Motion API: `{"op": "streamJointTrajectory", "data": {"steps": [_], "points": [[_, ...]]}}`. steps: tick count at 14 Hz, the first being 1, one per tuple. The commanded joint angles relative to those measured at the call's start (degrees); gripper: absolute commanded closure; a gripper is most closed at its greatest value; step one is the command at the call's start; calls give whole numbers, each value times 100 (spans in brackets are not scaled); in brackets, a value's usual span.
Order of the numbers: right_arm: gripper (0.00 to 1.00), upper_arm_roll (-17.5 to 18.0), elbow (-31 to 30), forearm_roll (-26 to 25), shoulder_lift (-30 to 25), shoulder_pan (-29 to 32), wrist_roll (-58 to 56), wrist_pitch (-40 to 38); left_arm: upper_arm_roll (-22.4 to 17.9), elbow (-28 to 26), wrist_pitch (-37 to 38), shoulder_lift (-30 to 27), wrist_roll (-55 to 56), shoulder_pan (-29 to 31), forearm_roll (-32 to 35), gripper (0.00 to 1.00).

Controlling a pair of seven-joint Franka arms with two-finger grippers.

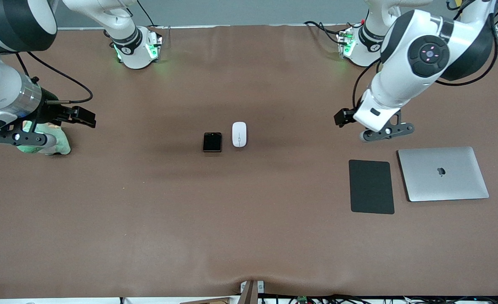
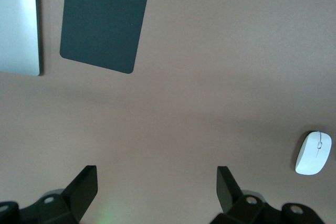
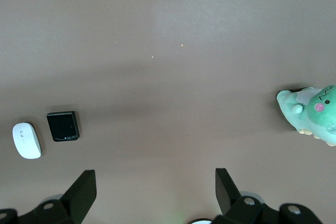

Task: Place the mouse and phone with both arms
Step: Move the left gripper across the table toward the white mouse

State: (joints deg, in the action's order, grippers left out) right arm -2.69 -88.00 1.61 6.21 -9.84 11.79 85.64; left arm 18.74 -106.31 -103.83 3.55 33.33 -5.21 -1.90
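A: Table (image 1: pixel 147 219) was brown, an arm at each end, the right one parked, the left one moving. Closed laptop (image 1: pixel 443 174) lay toward the left arm's end, black mouse pad (image 1: pixel 371 186) just beside it.

B: Claws?

A: Left claw (image 2: pixel 157 192) hung over bare table near the mouse pad, jaws spread wide, nothing between them. Right claw (image 3: pixel 155 192) hung at the right arm's end above a green plush toy (image 1: pixel 48 141), jaws equally wide, also empty.

B: And the task's things?

A: Phone (image 1: pixel 212 142) and mouse (image 1: pixel 239 134) sat mid-table, side by side without touching, the mouse toward the left arm's end. Both were well apart from either claw.

B: Progress?

A: None that I could judge. Neither item was grasped or placed; both pickups and both placements remained.
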Motion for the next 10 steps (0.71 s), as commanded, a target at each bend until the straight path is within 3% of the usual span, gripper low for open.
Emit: {"op": "streamJointTrajectory", "data": {"steps": [1, 10], "points": [[0, -82, 143, 85, 65, -88, 87, -100, 59, -249, -400, -57, 409, 12, -91, 0], [0, -82, 143, 93, 65, -88, 87, -100, 403, -479, -1069, 321, 956, -339, -12, 0]]}}
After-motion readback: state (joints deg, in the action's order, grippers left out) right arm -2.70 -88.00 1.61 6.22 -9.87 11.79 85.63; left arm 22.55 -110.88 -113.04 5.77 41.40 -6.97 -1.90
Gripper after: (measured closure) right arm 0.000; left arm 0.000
